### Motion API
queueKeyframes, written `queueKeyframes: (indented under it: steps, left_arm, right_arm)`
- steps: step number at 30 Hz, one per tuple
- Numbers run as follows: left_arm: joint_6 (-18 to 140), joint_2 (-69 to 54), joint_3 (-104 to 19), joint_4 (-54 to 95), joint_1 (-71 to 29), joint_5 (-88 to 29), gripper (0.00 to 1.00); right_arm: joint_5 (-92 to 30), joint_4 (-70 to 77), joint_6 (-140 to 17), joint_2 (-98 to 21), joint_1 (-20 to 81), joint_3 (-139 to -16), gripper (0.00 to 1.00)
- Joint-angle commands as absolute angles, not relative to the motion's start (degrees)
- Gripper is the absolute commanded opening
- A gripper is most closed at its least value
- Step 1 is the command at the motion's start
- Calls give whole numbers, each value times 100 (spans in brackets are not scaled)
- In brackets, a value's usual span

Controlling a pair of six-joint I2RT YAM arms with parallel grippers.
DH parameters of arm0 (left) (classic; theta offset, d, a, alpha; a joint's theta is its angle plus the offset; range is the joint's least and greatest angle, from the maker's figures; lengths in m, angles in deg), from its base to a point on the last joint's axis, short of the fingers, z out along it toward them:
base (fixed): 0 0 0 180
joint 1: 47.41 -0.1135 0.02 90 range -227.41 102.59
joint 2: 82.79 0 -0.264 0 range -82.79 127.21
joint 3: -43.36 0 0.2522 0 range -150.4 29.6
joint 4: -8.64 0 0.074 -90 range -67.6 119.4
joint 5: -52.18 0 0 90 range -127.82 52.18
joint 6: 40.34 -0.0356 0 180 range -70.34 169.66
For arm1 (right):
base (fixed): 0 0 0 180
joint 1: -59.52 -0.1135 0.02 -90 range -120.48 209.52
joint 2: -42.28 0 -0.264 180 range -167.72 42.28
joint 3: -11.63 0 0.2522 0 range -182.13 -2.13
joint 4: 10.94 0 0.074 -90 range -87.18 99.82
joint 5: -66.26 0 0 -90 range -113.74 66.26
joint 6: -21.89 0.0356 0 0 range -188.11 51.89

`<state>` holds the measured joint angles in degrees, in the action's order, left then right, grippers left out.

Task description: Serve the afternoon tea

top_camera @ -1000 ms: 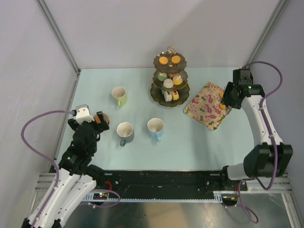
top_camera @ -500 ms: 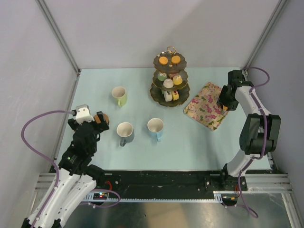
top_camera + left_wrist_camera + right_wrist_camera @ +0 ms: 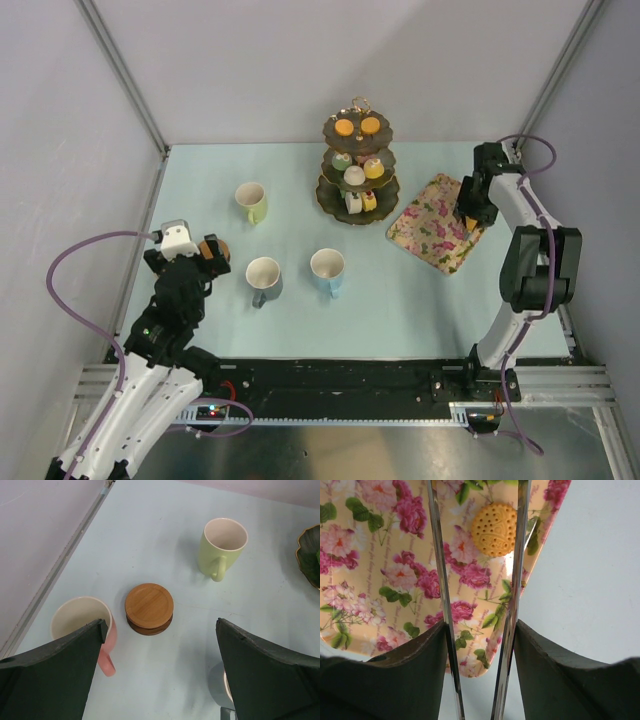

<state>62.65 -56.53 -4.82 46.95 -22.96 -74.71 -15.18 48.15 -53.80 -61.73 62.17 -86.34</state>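
Observation:
My right gripper [image 3: 480, 635] is shut on a pair of silver tongs [image 3: 438, 580], whose two blades stand apart on either side of a small round yellow cake [image 3: 494, 529] lying on the floral tray [image 3: 385, 580]. The blades do not pinch the cake. In the top view this gripper [image 3: 470, 214] hangs over the tray's right end [image 3: 430, 225]. The dark three-tier stand [image 3: 358, 165] holds several cakes. My left gripper [image 3: 160, 625] is open above the table, between a pink mug [image 3: 80, 622] and a grey mug [image 3: 219, 687], with stacked brown coasters [image 3: 149, 607] just ahead.
A yellow-green mug [image 3: 251, 202] stands left of the stand, and a blue mug [image 3: 328, 270] and the grey mug [image 3: 264, 277] sit nearer the front. Walls and metal posts close in the table on the left, back and right.
The right arm has folded closer to the right wall, its gripper coming down over the tray's end, and the tongs' blades have spread wider. The left arm has stayed put.

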Motion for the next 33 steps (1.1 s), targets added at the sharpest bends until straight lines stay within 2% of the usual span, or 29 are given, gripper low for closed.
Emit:
queueKeyframes:
  steps: [1,30,33]
  left_arm:
    - [6170,-5619,-437,4532,-2252,-7580,98]
    - [6161,-5695,-432,4510,-2254,-7562,98]
    - [6162,-5706,-433,4515,-2254,-7562,98]
  right_arm:
    - [-1422,4809,-5582,-6286,6092,-8995,57]
    - [-1021,5577,-6044,-6832,5965,-9511,52]
    - [-842,5682,-6087,-6885,5881,-9581,50]
